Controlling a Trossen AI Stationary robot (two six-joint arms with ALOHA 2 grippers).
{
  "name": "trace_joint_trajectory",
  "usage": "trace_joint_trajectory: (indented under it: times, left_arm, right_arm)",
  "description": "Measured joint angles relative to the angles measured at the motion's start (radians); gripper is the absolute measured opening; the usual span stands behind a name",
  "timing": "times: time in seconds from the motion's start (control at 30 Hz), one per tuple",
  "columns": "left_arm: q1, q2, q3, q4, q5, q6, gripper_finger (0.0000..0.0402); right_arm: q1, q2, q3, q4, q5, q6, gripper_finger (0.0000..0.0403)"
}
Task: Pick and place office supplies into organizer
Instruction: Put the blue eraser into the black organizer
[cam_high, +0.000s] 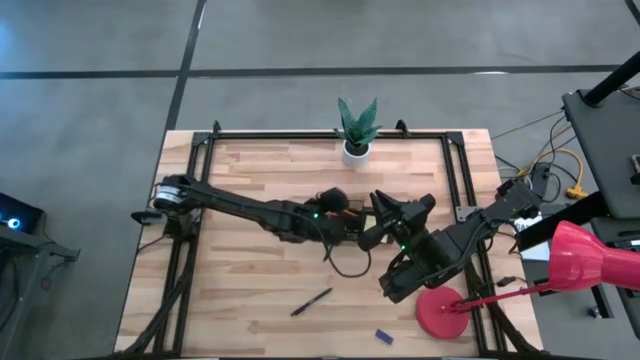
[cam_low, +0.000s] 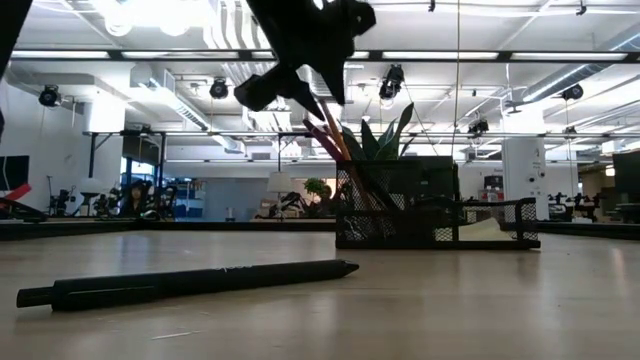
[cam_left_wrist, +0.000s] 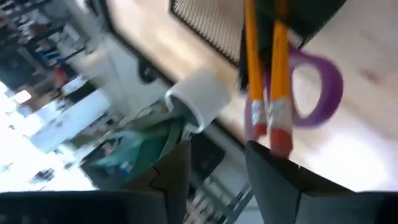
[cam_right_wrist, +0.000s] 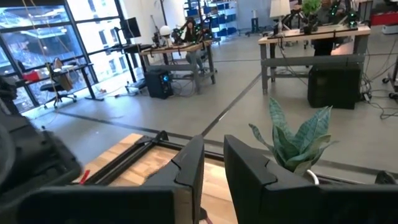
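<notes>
- Release step: left gripper (cam_left_wrist: 214, 165) over organizer (cam_low: 437, 205) at mid-counter, fingers apart, nothing clamped; orange pencils (cam_left_wrist: 264, 68) and purple scissors (cam_left_wrist: 317, 87) standing in it.
- Right gripper (cam_right_wrist: 213, 163) parked beside organizer, fingers close together, holding nothing.
- Next: lift clear, fetch black pen (cam_high: 311, 301) near front edge; blue eraser (cam_high: 383, 336) after.

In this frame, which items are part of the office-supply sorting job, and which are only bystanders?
Job items:
- black mesh organizer
- orange pencils standing in it
- purple-handled scissors in it
- black pen lying on the table
- small blue eraser block

Bystanders:
- potted green plant in a white pot
- red round-based lamp
</notes>
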Motion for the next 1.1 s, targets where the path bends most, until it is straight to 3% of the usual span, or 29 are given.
trace_joint_trajectory:
  times: [0.13,0.3,0.4,0.47,0.53,0.63,0.73,0.97,1.1]
  left_arm:
    - [-0.031,-0.022,-0.001,-0.004,-0.125,0.000,0.0152]
    - [-0.058,-0.098,-0.001,-0.011,-0.150,-0.086,0.0154]
    - [-0.069,-0.156,-0.003,-0.060,-0.151,-0.252,0.0154]
    - [-0.078,-0.209,-0.003,-0.133,-0.145,-0.455,0.0154]
    - [-0.086,-0.260,-0.004,-0.240,-0.074,-0.719,0.0154]
    - [-0.093,-0.346,-0.042,-0.342,0.237,-1.164,0.0154]
    - [-0.104,-0.428,-0.138,-0.294,0.486,-1.403,0.0154]
    - [-0.172,-0.589,-0.437,-0.190,0.529,-1.628,0.0154]
    - [-0.188,-0.668,-0.582,-0.119,0.608,-1.778,0.0154]
  right_arm:
    - [0.000,0.000,-0.001,-0.001,0.000,-0.015,0.0054]
    - [0.000,0.000,-0.001,-0.001,0.000,-0.024,0.0054]
    - [0.001,0.000,-0.001,-0.001,-0.013,-0.024,0.0054]
    - [0.004,0.000,-0.001,-0.001,-0.089,-0.055,0.0054]
    - [0.004,0.000,-0.002,0.000,-0.253,-0.166,0.0054]
    - [0.004,0.018,-0.014,0.006,-0.506,-0.379,0.0054]
    - [0.007,0.063,-0.025,0.019,-0.668,-0.562,0.0054]
    - [0.006,0.203,-0.031,0.082,-0.831,-0.853,0.0054]
    - [0.012,0.287,-0.032,0.144,-0.907,-1.047,0.0054]
